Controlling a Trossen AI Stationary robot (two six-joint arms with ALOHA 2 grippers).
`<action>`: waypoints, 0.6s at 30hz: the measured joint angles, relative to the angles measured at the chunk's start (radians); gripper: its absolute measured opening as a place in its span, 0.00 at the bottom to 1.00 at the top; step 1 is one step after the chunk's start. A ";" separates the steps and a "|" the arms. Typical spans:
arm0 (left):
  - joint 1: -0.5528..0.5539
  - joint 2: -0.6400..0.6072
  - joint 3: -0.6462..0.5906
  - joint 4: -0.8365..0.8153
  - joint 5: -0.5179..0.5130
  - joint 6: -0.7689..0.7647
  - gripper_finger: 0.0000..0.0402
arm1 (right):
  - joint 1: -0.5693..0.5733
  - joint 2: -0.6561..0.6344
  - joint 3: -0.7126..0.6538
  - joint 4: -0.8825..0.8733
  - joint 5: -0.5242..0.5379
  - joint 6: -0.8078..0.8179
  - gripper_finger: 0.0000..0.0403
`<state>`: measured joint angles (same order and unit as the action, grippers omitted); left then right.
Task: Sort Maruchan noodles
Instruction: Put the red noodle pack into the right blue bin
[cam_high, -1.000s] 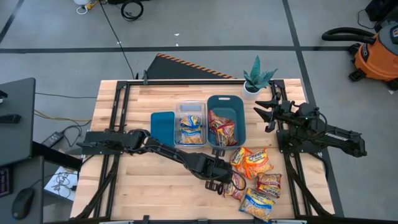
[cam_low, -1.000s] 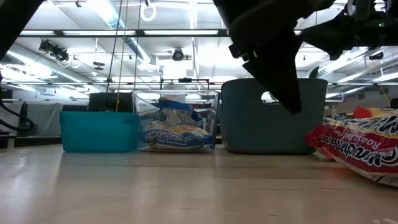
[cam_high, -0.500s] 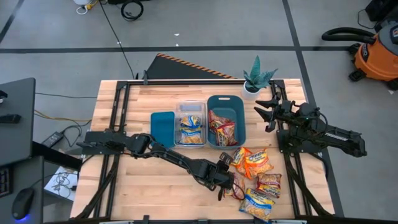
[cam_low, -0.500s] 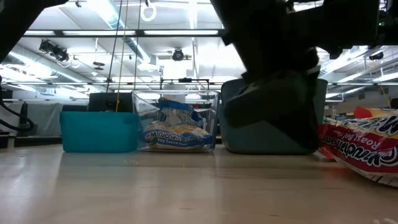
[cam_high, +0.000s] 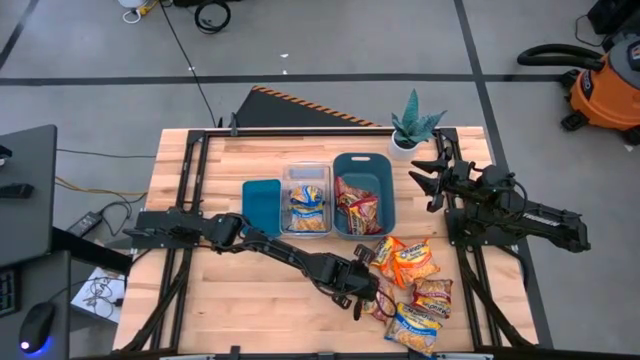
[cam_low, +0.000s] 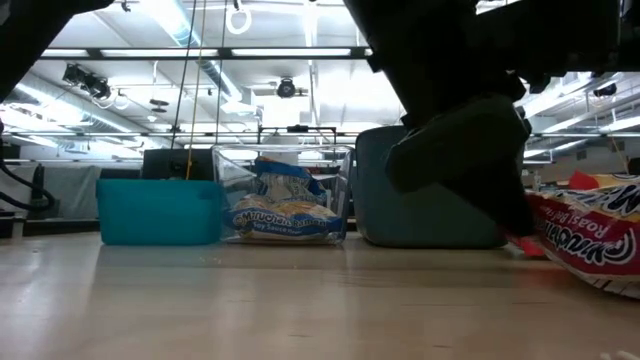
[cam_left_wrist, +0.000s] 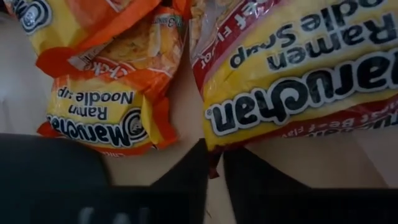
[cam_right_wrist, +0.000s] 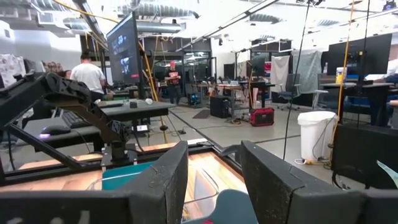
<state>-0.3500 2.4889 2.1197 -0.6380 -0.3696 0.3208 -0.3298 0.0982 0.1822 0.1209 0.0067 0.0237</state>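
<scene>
Teal and solid, the small plastic bin (cam_high: 262, 204) stands left of the clear plastic bin (cam_high: 307, 198), which holds blue-printed yellow packets (cam_high: 307, 207). The dark teal bin (cam_high: 364, 193) beside it holds maroon-printed ones (cam_high: 357, 208). Below that bin, the left gripper (cam_left_wrist: 214, 163) pinches the crinkly edge of a maroon-printed Maruchan packet (cam_left_wrist: 298, 81) beside an orange-printed one (cam_left_wrist: 112, 102). The right gripper (cam_high: 427, 179) waits open, right of the dark teal bin.
</scene>
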 joint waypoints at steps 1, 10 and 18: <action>0.000 -0.002 0.000 -0.002 0.000 -0.003 0.07 | 0.000 0.000 0.000 0.000 0.000 0.000 0.38; -0.001 -0.012 0.172 -0.227 -0.017 -0.075 0.02 | 0.000 0.000 0.000 0.013 0.000 0.000 0.38; 0.025 -0.150 0.201 -0.346 -0.027 -0.128 0.01 | 0.000 0.000 0.000 0.014 0.000 0.000 0.38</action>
<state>-0.3246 2.3393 2.3203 -0.9842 -0.3965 0.1928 -0.3298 0.0982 0.1822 0.1346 0.0067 0.0236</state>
